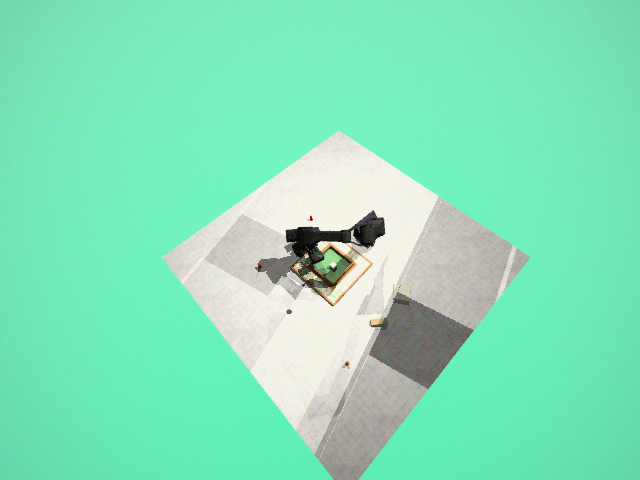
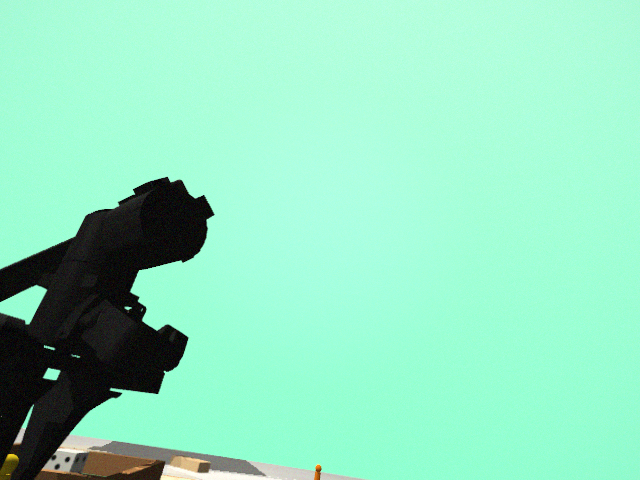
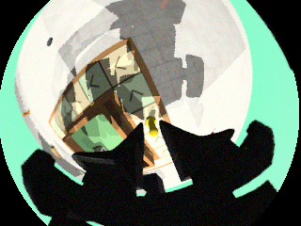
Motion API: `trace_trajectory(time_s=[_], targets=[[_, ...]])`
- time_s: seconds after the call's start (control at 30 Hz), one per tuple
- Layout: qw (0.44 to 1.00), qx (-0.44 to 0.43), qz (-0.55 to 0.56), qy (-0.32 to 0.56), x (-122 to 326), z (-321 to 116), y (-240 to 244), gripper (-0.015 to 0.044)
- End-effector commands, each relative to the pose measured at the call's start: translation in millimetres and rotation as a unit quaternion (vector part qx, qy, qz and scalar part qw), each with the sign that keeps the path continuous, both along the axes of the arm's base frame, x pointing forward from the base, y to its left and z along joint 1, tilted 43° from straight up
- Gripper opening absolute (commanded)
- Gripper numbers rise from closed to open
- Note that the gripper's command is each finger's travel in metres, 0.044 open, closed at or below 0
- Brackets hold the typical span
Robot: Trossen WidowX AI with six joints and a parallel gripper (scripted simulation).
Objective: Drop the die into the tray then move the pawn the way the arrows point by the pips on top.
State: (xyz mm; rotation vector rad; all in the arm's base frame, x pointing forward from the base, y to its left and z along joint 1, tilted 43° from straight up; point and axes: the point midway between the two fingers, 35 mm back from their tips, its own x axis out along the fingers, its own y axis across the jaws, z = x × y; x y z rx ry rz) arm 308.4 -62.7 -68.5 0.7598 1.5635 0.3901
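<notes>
- The pincer (image 1: 308,252) (image 2: 10,467) (image 3: 150,123) is narrow, with a small gap between its fingertips, one on each side of the pawn.
- The wrist view shows the yellow pawn (image 2: 9,464) (image 3: 151,125) in that gap. I cannot tell whether the fingers press on it or only stand close around it.
- The pawn is over the ring of arrow squares, near the outer border of the board (image 1: 353,284) (image 3: 145,77). Whether its foot touches the board cannot be made out.
- The die (image 1: 333,266) (image 2: 67,460) lies inside the tray (image 1: 345,274) (image 2: 121,466) (image 3: 124,120), apart from the pincer. Dark pips show on its side faces; its top number is not readable.
- The arm (image 1: 330,236) (image 2: 103,222) reaches across the far side of the board from the right, with the pincer at the tray's left.
- On the worktop (image 1: 310,361), a red piece (image 1: 311,218) lies beyond the arm and another red one (image 1: 259,265) is left of the board.
- A dark piece (image 1: 288,311) (image 3: 50,41) is at the near left.
- A wooden block (image 1: 378,322) (image 2: 190,463) lies near right of the board, with a pale tile (image 1: 402,292) just beyond it.
- An orange peg (image 1: 346,363) (image 2: 317,472) stands well apart on the near side.
</notes>
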Motion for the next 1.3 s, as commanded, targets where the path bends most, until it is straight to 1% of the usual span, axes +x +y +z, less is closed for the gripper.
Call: trace_trajectory(time_s=[0.0,0.2,0.4,1.0,1.17,1.27], targets=[[1.000,0.005,-0.003,0.005,-2.0,-2.7,2.2,0.0036],[1.000,0.005,-0.003,0.005,-2.0,-2.7,2.2,0.0000],[1.000,0.003,-0.003,0.005,1.7,10.0,-12.4,0.0000],[1.000,0.002,-0.003,0.006,-0.4,87.4,-82.2,0.0000],[1.000,0.003,-0.003,0.006,-1.1,90.6,-84.5,0.0000],[1.000,0.002,-0.003,0.006,5.9,83.6,-77.7,0.0000]])
